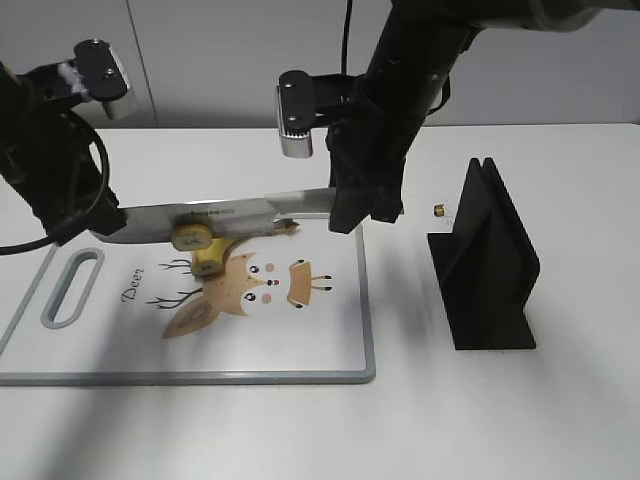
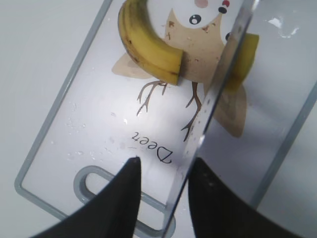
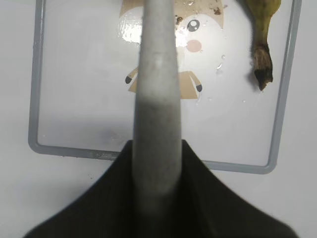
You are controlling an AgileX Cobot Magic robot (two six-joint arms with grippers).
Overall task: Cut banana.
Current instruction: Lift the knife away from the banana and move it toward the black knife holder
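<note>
A cut banana lies on the white deer-print cutting board (image 1: 300, 350). One yellow piece (image 2: 148, 44) is left of the blade, and another (image 2: 246, 57) shows behind it. One piece sticks to the blade's side and the other lies on the board below it in the exterior view. The stem end (image 3: 261, 54) lies near the board's edge. My right gripper (image 1: 355, 205) (image 3: 156, 153) is shut on the grey handle of the knife (image 3: 156, 89). It holds the blade (image 1: 220, 213) level over the banana. My left gripper (image 2: 166, 168) (image 1: 100, 220) is open at the blade's tip. The blade edge (image 2: 218, 94) runs between its fingers, beside the right finger.
A black knife holder (image 1: 485, 260) stands on the table right of the board. A small brown bit (image 1: 439, 210) lies beside it. The board's handle slot (image 1: 72, 288) (image 2: 94, 181) is at its left end, under my left gripper.
</note>
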